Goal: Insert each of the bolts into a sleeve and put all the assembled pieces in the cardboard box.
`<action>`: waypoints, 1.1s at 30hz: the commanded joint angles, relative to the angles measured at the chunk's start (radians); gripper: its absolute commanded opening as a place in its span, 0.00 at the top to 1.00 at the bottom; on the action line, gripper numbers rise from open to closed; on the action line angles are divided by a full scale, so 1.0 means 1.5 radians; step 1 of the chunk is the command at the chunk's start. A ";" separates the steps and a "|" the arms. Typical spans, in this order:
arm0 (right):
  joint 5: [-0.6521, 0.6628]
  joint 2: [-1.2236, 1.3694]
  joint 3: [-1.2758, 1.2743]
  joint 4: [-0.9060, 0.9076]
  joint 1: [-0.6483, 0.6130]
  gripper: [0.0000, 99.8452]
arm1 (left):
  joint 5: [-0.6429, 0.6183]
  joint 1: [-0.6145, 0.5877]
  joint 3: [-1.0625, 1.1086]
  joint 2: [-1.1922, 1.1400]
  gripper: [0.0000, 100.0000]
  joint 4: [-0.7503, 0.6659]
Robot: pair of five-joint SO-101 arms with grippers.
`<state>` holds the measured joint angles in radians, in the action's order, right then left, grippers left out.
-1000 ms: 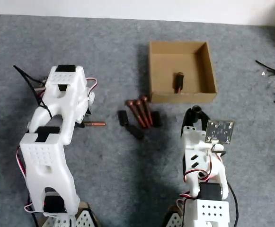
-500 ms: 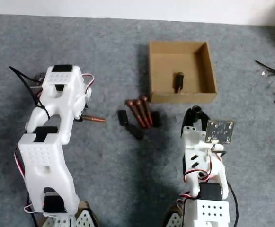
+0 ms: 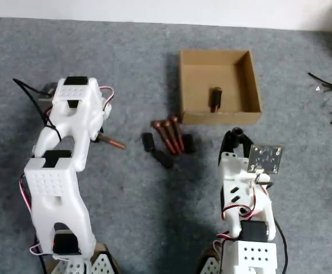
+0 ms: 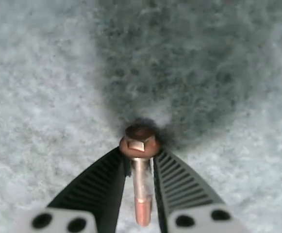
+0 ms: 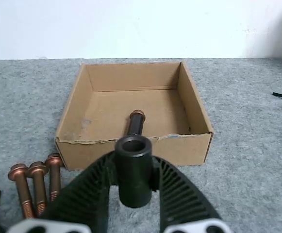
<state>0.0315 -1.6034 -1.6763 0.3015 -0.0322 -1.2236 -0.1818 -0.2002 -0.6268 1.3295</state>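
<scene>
The left gripper [image 4: 140,158] is closed narrow on a copper bolt [image 4: 140,143]. Its fingers pinch the shank just under the hex head, which sits at their tips above bare carpet. From above, the bolt's free length juts sideways from this gripper towards the other arm, probably so it can be fed into a bore. The right gripper [image 5: 133,162] is clamped around a black sleeve [image 5: 133,177], held with its open mouth clear of the fingers, which looks like a way to present the hole. Just ahead of that gripper stands the cardboard box [image 5: 179,150], with one assembled piece [image 5: 136,122] lying inside. Off to its side, near the box's front wall, three spare bolts [image 5: 34,187] lie together, with loose sleeves [image 3: 164,160] around them.
</scene>
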 commanded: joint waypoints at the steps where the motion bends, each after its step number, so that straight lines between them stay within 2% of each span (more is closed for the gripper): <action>1: 0.008 -0.011 -0.037 -0.003 0.006 1.00 | 0.127 -0.011 -0.009 0.064 1.00 -0.001; 7: 0.008 -0.011 -0.037 -0.003 0.005 1.00 | 0.225 0.046 0.002 0.212 1.00 0.016; 13: 0.008 -0.011 -0.037 -0.003 0.005 1.00 | 0.274 0.103 0.086 0.395 1.00 0.015; 19: 0.008 -0.011 -0.037 -0.003 0.005 1.00 | 0.325 0.105 0.217 0.615 1.00 0.012; 27: 0.008 -0.011 -0.037 -0.003 0.002 1.00 | 0.448 0.102 0.430 0.946 1.00 0.011; 33: 0.008 -0.012 -0.052 -0.003 -0.052 1.00 | 0.462 0.102 0.567 1.194 1.00 -0.015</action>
<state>0.0315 -1.6034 -1.6763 0.3015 -0.0660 -0.5393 -0.0407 0.5930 0.9751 1.3433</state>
